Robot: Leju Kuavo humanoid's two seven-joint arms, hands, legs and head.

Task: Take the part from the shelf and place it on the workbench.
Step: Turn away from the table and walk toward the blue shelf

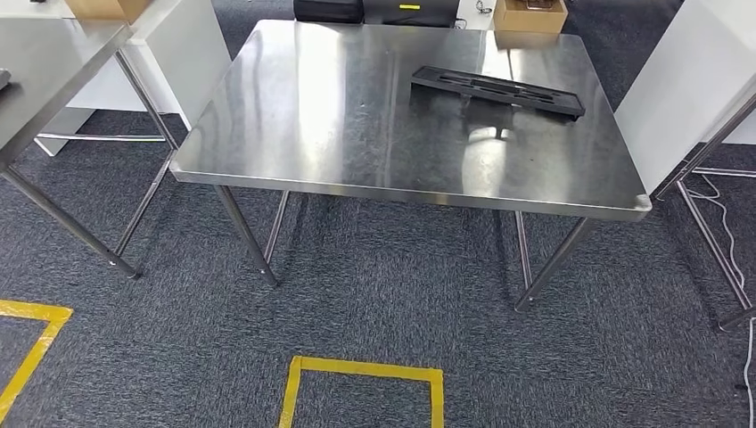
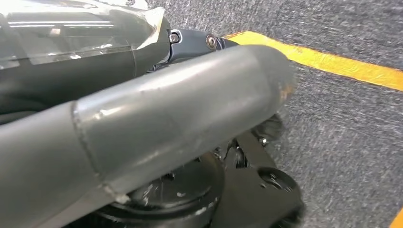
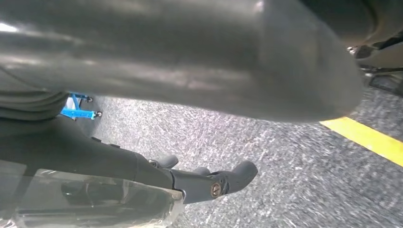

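We look down on a dark grey carpeted floor (image 1: 383,303) marked with yellow tape lines (image 1: 361,367). On it stands a square stainless-steel surface (image 1: 339,116) on slanted metal legs. A second steel table (image 1: 45,62) stands well apart at the left edge, and a white panel (image 1: 677,80) leans in at the right.

The long, flat black plastic part (image 1: 497,91) lies on the far right area of the surface, nothing touching it. Beyond the far edge sits a brown cardboard box (image 1: 530,16).

In the left wrist view we see the left robot hand (image 2: 157,123) hanging over the carpet; its thick grey thumb hides the fingers, so we cannot tell how they lie. In the right wrist view the right robot hand (image 3: 190,95) hangs likewise, its dark fingers (image 3: 223,178) stretched out, holding nothing.
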